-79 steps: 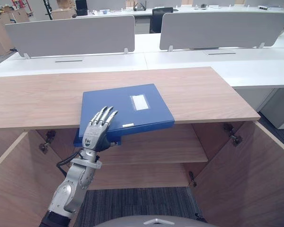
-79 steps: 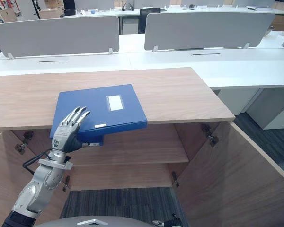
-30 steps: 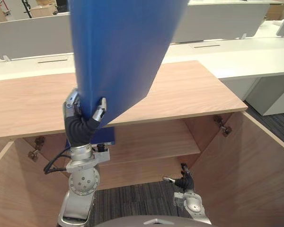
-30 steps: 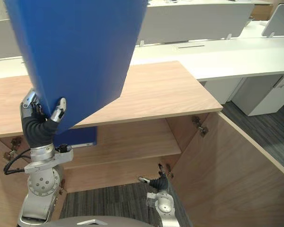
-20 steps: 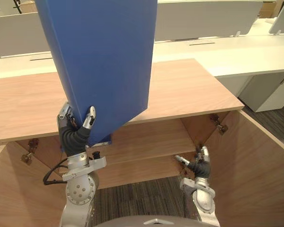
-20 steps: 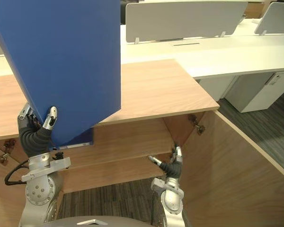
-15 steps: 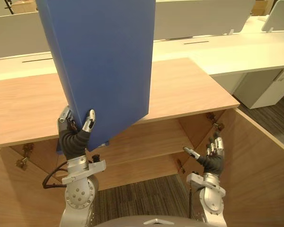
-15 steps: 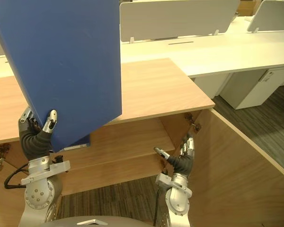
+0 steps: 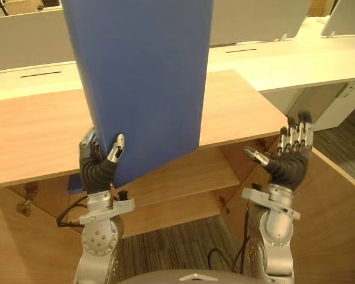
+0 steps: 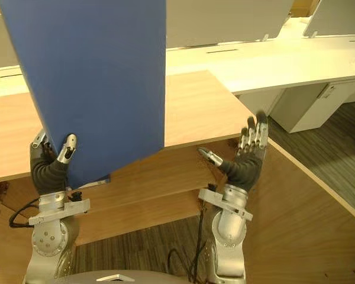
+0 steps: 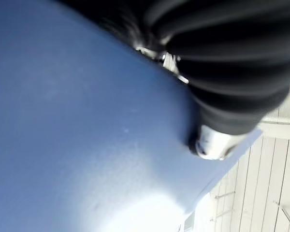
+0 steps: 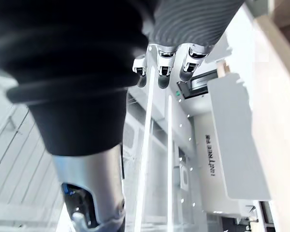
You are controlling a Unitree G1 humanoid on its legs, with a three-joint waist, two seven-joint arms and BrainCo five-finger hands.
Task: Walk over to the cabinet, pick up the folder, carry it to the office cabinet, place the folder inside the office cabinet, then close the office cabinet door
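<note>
Two hands up — left hand (image 9: pixel 97 168) fingers grip blue folder (image 9: pixel 142 77) at btm corner, right hand (image 9: pixel 289 165) fingers wide

You see: plain deep-blue rectangular folder (image 9: pixel 142 77) | pale brown wood-grain cabinet (image 9: pixel 35 127) | cream-white bench (image 9: pixel 284 59) | light grey divider panels (image 9: pixel 23 38) | dark grey fine-striped carpet (image 9: pixel 183 245) | left hand (image 9: pixel 97 168), right hand (image 9: pixel 287 165): silver, dark tips, black ribbed covers

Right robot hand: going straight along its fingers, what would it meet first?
Probably nothing: the right robot hand points upward into open air, clear of the folder and the cabinet top, though depth is unclear.
</note>
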